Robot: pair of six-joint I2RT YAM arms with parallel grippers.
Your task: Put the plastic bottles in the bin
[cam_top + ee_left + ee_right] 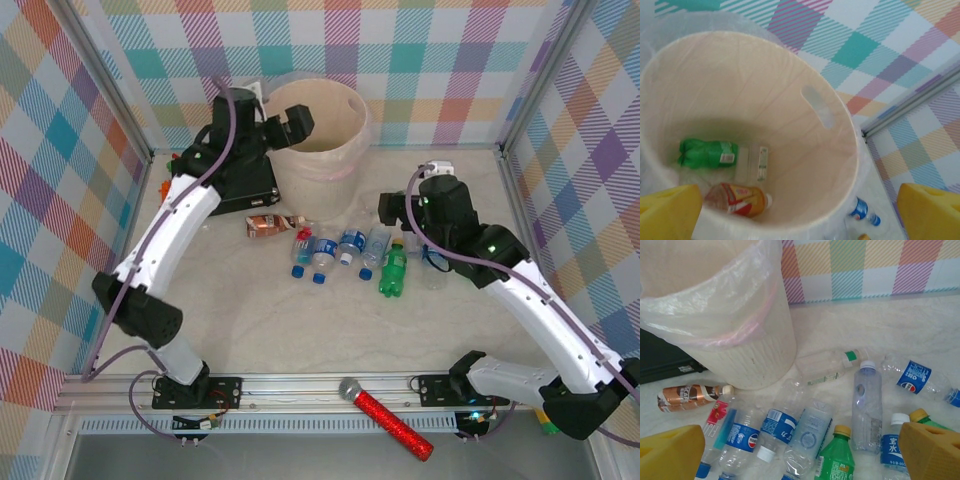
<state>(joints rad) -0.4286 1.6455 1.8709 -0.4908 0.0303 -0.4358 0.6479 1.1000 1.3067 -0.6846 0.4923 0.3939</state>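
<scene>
The bin (310, 178) stands at the back of the table. My left gripper (296, 122) hangs open over its rim, its yellow fingers (670, 212) wide apart and nothing between them. On the bin's floor lie a green bottle (707, 153), a clear bottle (754, 162) and a brown-red labelled bottle (737, 200). In front of the bin lie several plastic bottles: a brown one (272, 226), clear blue-labelled ones (325, 252) and a green one (394, 270). My right gripper (392, 208) hovers open above that row, over a clear bottle (807, 432) and a green bottle (836, 460).
A black case (240, 188) lies left of the bin, under my left arm. A red glittery microphone (392, 417) rests on the front rail. Checked walls and metal posts (505, 150) close in the table on three sides.
</scene>
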